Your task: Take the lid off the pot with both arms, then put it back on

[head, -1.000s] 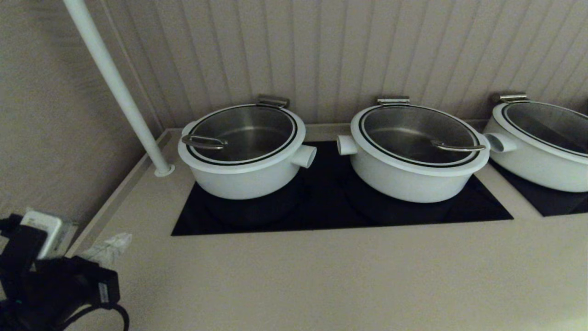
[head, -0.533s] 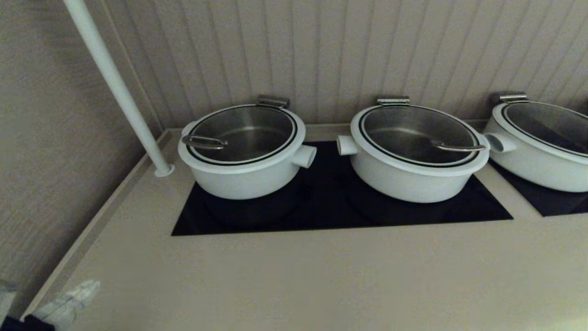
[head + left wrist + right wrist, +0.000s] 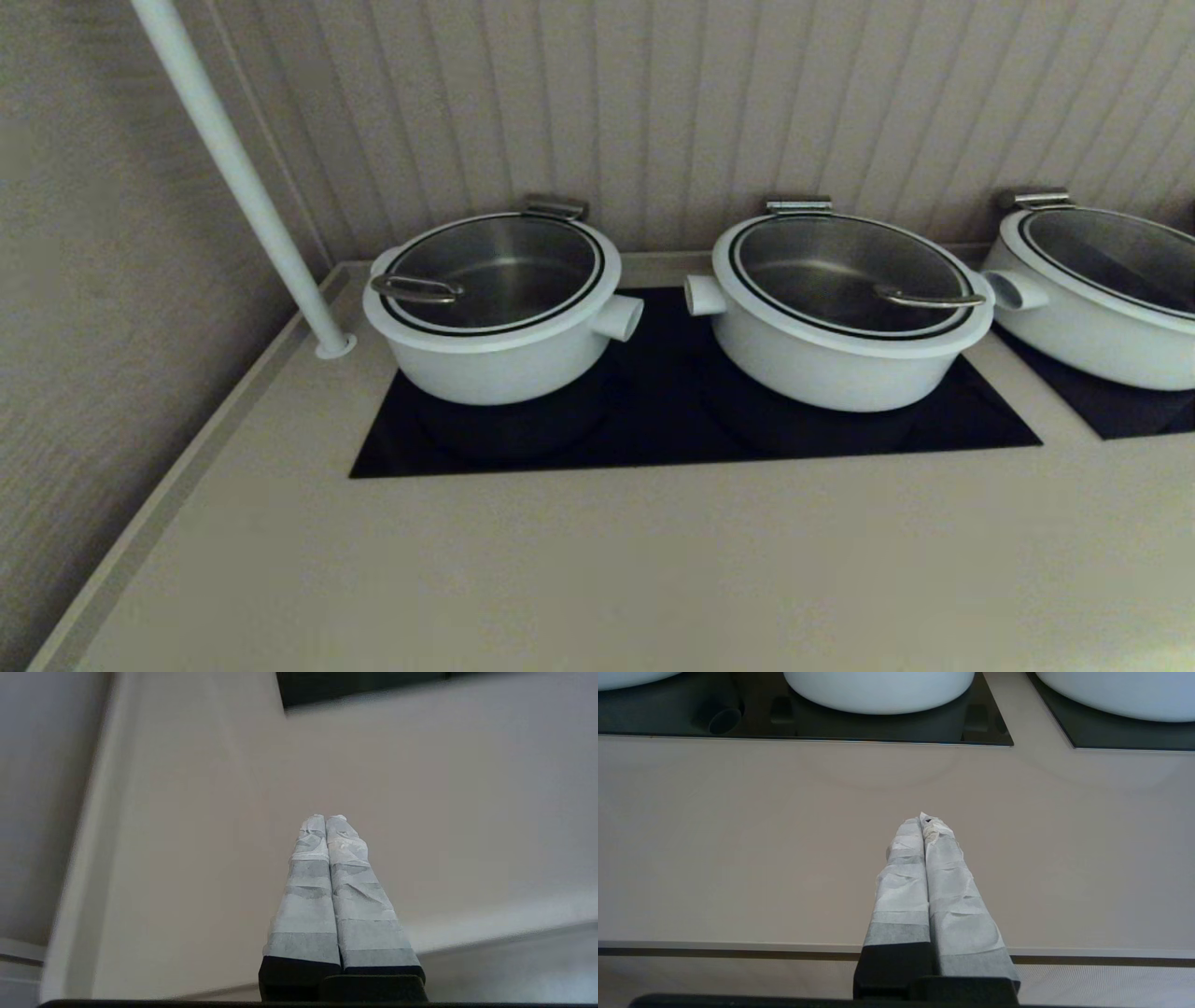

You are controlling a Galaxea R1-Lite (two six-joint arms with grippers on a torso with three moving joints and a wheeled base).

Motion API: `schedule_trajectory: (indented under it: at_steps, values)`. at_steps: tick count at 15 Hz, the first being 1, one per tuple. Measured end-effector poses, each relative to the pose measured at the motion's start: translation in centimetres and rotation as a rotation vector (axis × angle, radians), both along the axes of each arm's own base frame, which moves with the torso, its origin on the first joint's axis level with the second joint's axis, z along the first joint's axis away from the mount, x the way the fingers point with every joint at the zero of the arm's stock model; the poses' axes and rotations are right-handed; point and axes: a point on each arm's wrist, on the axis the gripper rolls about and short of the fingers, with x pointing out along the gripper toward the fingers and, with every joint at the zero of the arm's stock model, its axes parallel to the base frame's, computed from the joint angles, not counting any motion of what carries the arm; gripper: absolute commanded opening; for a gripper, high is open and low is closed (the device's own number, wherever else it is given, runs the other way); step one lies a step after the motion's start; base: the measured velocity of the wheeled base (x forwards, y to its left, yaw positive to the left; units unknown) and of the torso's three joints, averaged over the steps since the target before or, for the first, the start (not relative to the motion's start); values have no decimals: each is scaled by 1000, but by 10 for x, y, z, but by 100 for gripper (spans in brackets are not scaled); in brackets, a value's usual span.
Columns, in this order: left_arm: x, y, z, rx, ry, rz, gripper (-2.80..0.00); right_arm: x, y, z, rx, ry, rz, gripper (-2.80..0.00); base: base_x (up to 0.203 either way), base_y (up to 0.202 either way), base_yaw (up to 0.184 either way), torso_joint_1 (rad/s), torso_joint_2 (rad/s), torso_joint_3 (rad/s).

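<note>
The pot (image 3: 495, 364) is the left-hand round white one on the black cooktop (image 3: 653, 429), its short stub (image 3: 619, 317) pointing right. The glass lid (image 3: 495, 266) sits flat on it, with its wire handle (image 3: 415, 287) on the left side and its steel hinge tab (image 3: 555, 205) at the back. Neither arm appears in the head view. In the left wrist view my left gripper (image 3: 325, 817) is shut and empty over the beige counter (image 3: 420, 812), near the cooktop's corner (image 3: 355, 683). My right gripper (image 3: 924, 819) is also shut and empty, over the counter's front part.
A twin white pot (image 3: 840, 359) with its own lid stands in the middle, and a third pot (image 3: 1102, 299) is at the right on a second black panel. A white pole (image 3: 243, 177) rises at the counter's back left. A ribbed wall runs behind the pots.
The left arm, seen at the lower left corner of the head view a second ago, has dropped out of that view. The pots and lids have not moved.
</note>
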Motion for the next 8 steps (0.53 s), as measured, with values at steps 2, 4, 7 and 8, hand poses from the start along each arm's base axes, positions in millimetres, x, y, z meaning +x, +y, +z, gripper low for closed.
schedule_trajectory:
  at_steps: [2,4,7,8]
  values:
    - [-8,0,-1,-5,-95,8,-280,0,0,0,0,0,0,-280,0,0,0,0,0,0]
    - [-14,1,-4,7,-146,60,-280,0,0,0,0,0,0,-280,0,0,0,0,0,0]
    - [-17,2,-9,5,-151,86,-280,0,0,0,0,0,0,-280,0,0,0,0,0,0]
    - [-18,2,-12,3,-131,85,-280,0,0,0,0,0,0,-280,0,0,0,0,0,0]
